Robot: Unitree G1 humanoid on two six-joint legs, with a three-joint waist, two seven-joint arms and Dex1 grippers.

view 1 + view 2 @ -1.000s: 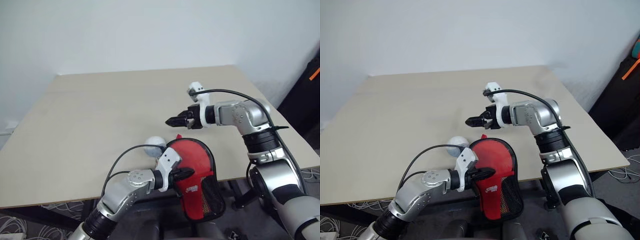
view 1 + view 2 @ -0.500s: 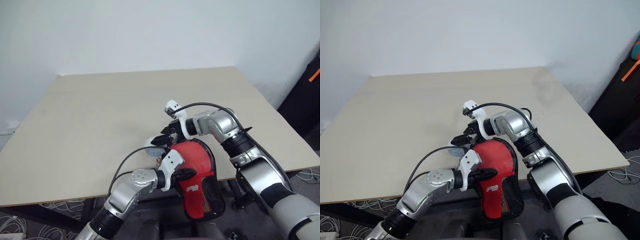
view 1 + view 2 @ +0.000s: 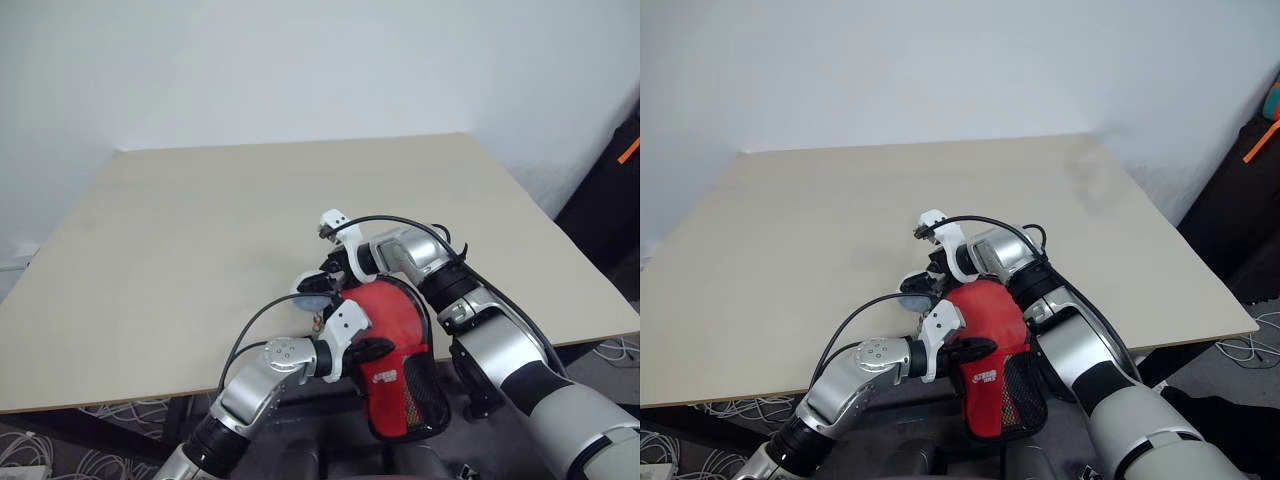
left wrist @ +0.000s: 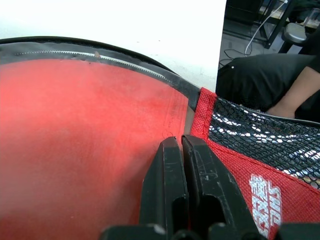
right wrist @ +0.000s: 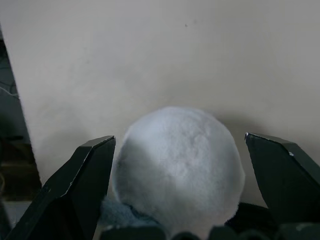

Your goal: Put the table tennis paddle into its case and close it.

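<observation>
We see a beige table [image 3: 820, 200] against a pale wall [image 3: 940, 60]. At its near edge the case [image 3: 992, 360], red with a black mesh panel and black rim, hangs partly past the tabletop. Our left gripper [image 3: 975, 350] is pinched onto the case's red face, a black cable looping back along that arm. Our right gripper [image 3: 923, 287] reaches in just beyond the top of the case, fingers spread around a small whitish ball [image 3: 912, 296] on the table, mostly hidden by them.
</observation>
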